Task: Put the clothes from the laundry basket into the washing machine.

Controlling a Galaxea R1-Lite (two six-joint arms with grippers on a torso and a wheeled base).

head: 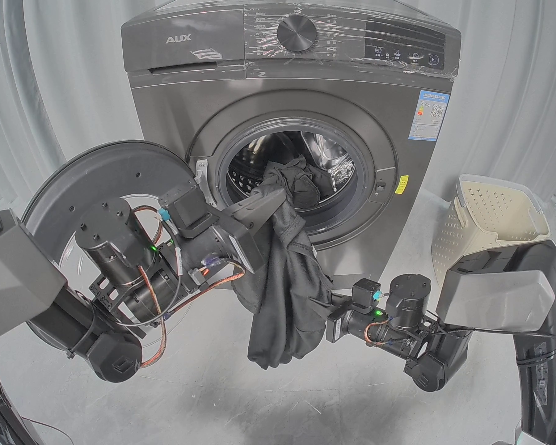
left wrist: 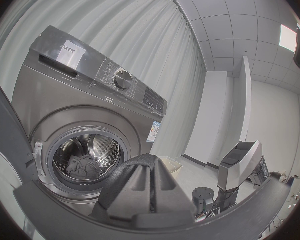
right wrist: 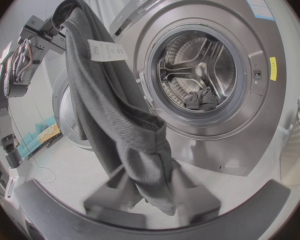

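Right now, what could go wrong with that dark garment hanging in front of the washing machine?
1. The garment hangs from the left jaws, shut on its top, in front of the drum opening; its tail might snag there or stay outside.
2. The right jaws stand open around its lower part; a mistimed pull could tug it loose.

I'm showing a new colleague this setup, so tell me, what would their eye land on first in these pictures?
First, the long dark grey garment dangling from the left gripper, which is shut on it, just in front of the grey front-loading washing machine with its round door swung open. Next, a second crumpled dark garment lying in the shiny steel drum, and the cream perforated laundry basket beside the machine, on the robot's right.
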